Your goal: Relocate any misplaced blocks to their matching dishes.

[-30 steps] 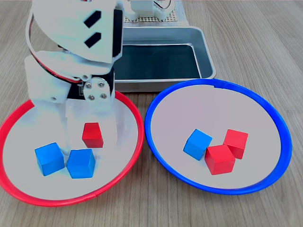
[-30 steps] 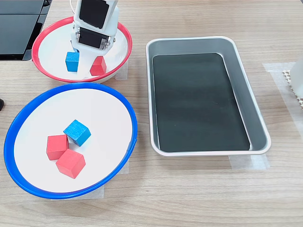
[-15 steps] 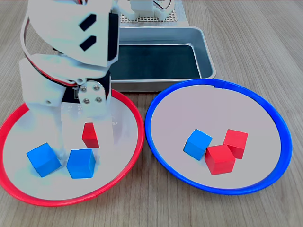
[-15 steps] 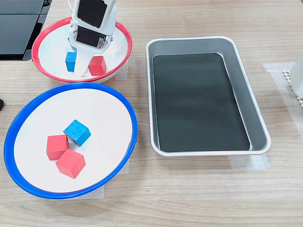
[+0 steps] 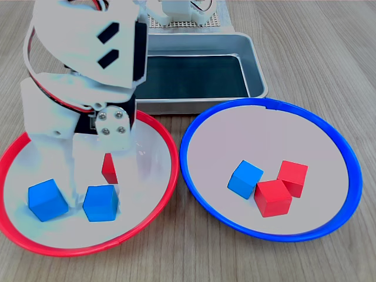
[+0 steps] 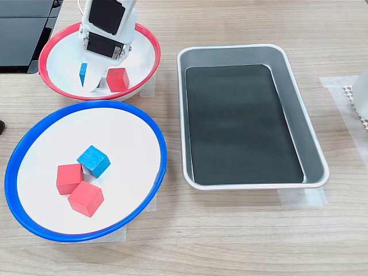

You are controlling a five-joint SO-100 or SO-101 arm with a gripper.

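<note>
The red-rimmed dish (image 5: 171, 154) (image 6: 147, 35) holds two blue cubes (image 5: 46, 200) (image 5: 100, 202) and one red cube (image 5: 109, 169) (image 6: 117, 79). My white gripper (image 5: 98, 187) (image 6: 99, 85) reaches down into this dish, open. Its fingers straddle the nearer blue cube, with the red cube just behind and partly hidden. One finger (image 5: 71, 176) stands against the other blue cube's side. In the second exterior view only a sliver of a blue cube (image 6: 83, 75) shows. The blue-rimmed dish (image 5: 270, 104) (image 6: 86, 104) holds one blue cube (image 5: 245, 179) (image 6: 94, 161) and two red cubes (image 5: 273, 198) (image 5: 292, 178).
A rectangular grey metal tray (image 5: 254, 59) (image 6: 306, 132) with a dark bottom lies behind the dishes in the first exterior view. The arm's white body (image 5: 88, 53) looms over the red-rimmed dish. A dark object (image 6: 23, 29) sits at the second exterior view's top left.
The gripper has shifted toward the first exterior view's left and lower in the red-rimmed dish. The left blue cube slid leftward, and the red cube is now more hidden.
</note>
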